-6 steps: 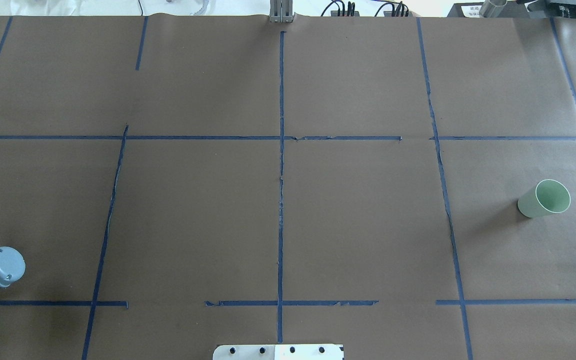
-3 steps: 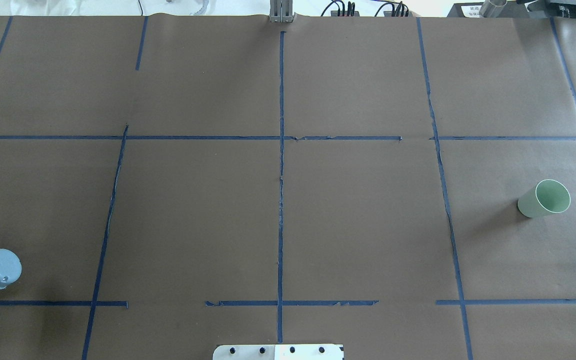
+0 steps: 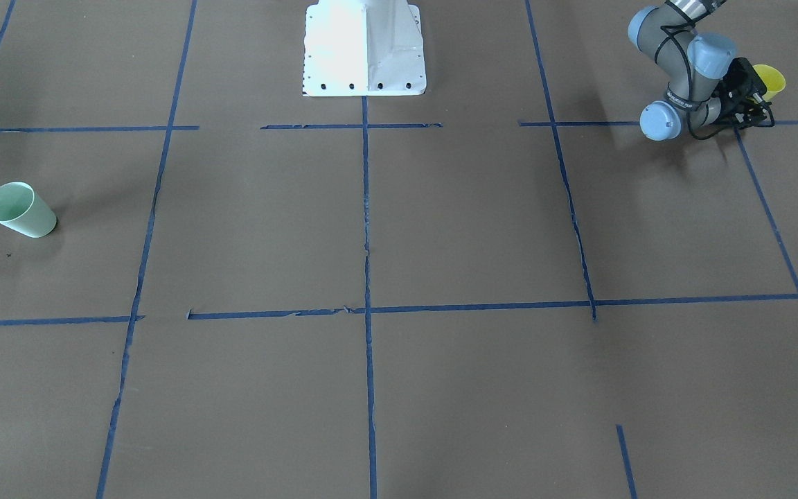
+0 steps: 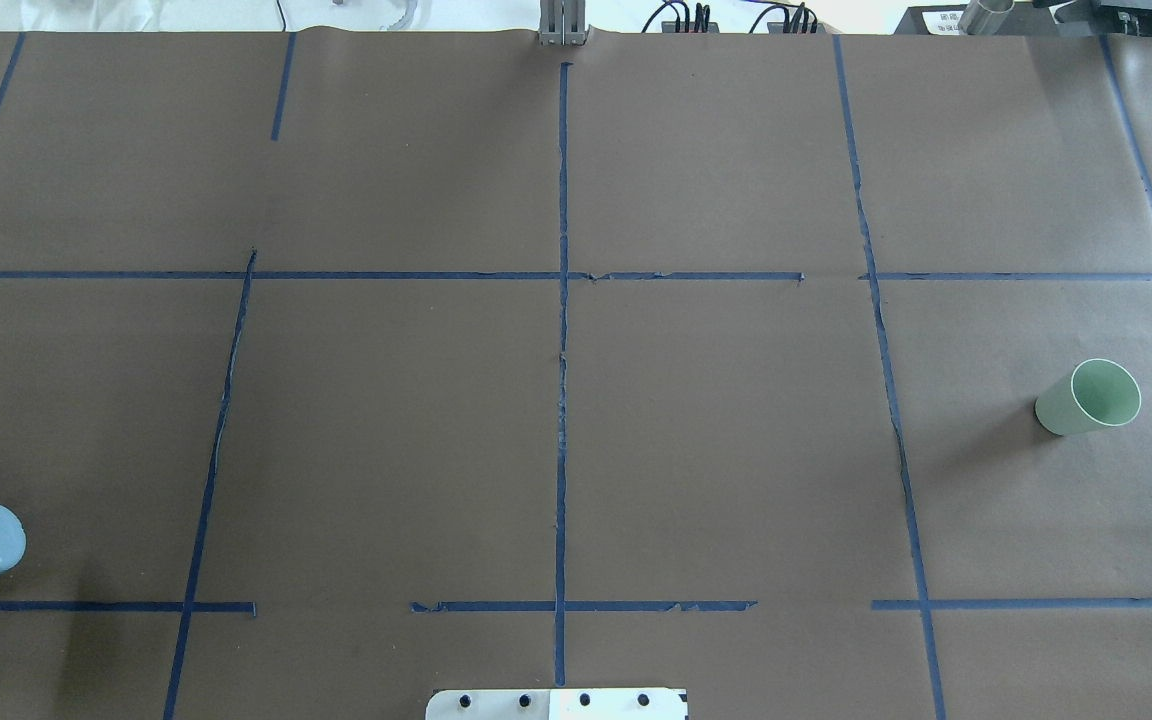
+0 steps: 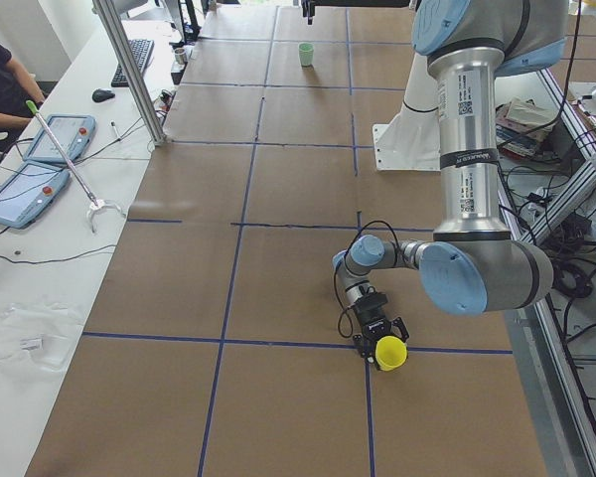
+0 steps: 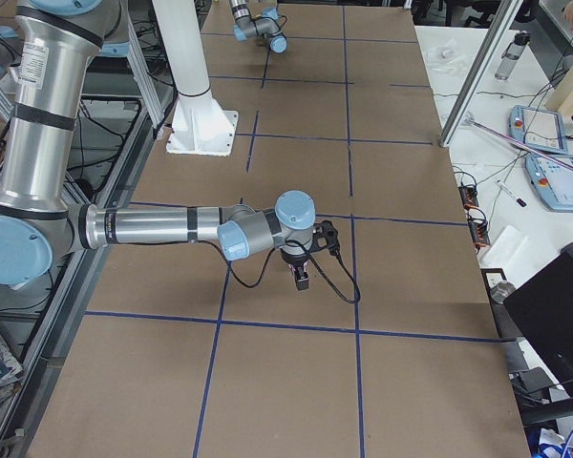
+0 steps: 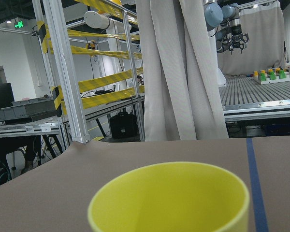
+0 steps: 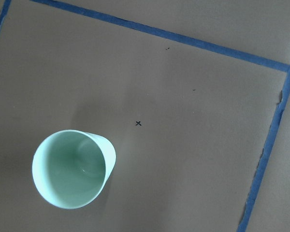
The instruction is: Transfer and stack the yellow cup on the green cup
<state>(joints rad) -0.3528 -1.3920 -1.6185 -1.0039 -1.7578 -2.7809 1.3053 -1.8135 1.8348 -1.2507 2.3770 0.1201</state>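
There are two cups and two grey-and-silver arms over the brown-paper-covered table (image 4: 716, 450), which is marked off with blue tape lines (image 4: 562, 350). The one small bright yellow plastic tumbler (image 5: 390, 352) sits at the tip of the left gripper (image 5: 381, 339) near the table's left end, on the robot's side. In the left wrist view its open rim fills the lower frame, but no finger shows, so whether the jaws pinch it cannot be told. The one pale mint-green plastic tumbler (image 4: 1088, 397) stands mouth up and alone on the robot's right side, well apart from the yellow one. The right gripper (image 6: 302, 280) points down at the table, and its jaw spread cannot be told. One small black x mark (image 8: 138, 123) is inked on the paper near the green tumbler. The left arm's (image 5: 467, 199) tube carries one white label (image 5: 465, 99), too small to read. Two tablet-like pendants (image 5: 55, 139) lie on the white side bench (image 5: 40, 298).
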